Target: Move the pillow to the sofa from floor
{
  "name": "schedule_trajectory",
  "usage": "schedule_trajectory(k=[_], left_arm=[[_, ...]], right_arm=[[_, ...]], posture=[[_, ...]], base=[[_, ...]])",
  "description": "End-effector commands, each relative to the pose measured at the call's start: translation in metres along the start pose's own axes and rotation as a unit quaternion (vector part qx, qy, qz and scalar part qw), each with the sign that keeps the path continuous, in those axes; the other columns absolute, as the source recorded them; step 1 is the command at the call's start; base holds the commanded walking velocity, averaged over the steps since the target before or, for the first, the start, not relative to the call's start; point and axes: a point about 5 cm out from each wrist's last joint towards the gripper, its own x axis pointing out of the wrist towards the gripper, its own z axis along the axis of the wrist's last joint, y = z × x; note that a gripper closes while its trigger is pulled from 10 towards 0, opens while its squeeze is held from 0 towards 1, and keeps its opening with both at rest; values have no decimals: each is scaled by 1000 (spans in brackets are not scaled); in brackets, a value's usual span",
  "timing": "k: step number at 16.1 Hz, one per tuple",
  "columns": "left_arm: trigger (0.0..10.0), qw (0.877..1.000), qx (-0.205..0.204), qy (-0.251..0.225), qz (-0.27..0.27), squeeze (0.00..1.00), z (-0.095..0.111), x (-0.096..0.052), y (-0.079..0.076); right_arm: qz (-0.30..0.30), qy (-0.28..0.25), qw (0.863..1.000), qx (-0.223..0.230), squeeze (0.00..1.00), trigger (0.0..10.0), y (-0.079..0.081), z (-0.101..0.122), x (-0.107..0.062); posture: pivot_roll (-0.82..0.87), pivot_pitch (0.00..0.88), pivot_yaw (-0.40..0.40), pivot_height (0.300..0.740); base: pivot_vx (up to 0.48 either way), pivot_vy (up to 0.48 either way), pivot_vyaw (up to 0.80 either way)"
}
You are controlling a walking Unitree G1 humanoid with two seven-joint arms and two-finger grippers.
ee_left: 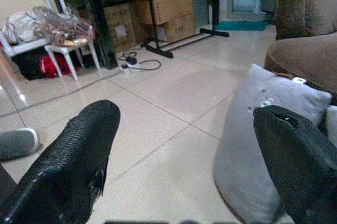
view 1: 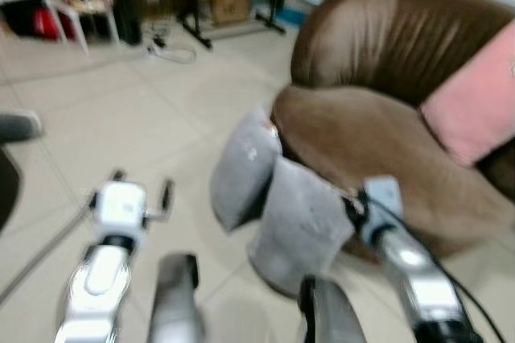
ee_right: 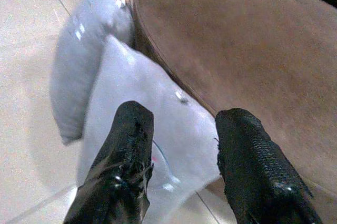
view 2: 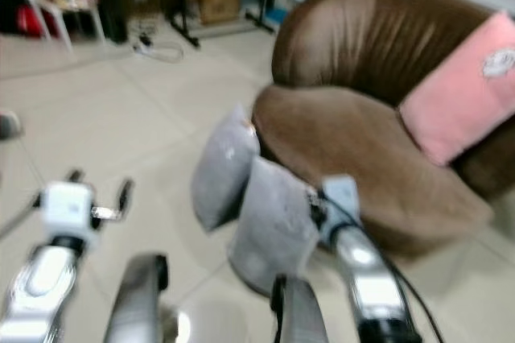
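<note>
Pillow (view 2: 273, 226): grey, on floor (view 2: 121, 109), propped vs sofa (view 2: 354, 150) front, so stays upright.
Right fingers (ee_right: 129, 153): spread wide above it, grasping nothing.
Left fingers (ee_left: 79, 155): released, ~9 o'clock of 2nd pillow (view 2: 221, 170).

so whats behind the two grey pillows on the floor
The brown sofa: both grey pillows stand on the tile floor, leaning against its front edge. The sofa's base and the floor behind them are covered. A pink pillow sits on the seat.
</note>
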Motion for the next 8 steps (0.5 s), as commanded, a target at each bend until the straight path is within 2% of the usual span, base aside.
schedule_trajectory(k=[1,8], left_arm=[[10000,1000,-6,-18,-11,0,8,4,-7],[10000,1000,-7,-25,-17,0,10,8,-7]], right_arm=[[-17,-5,1000,-7,0,10000,-12,3,0],[-16,-8,1000,-14,0,10000,-14,6,4]], posture=[[2,0,-103,535],[1,0,-94,535]], base=[[289,0,0],[295,0,0]])
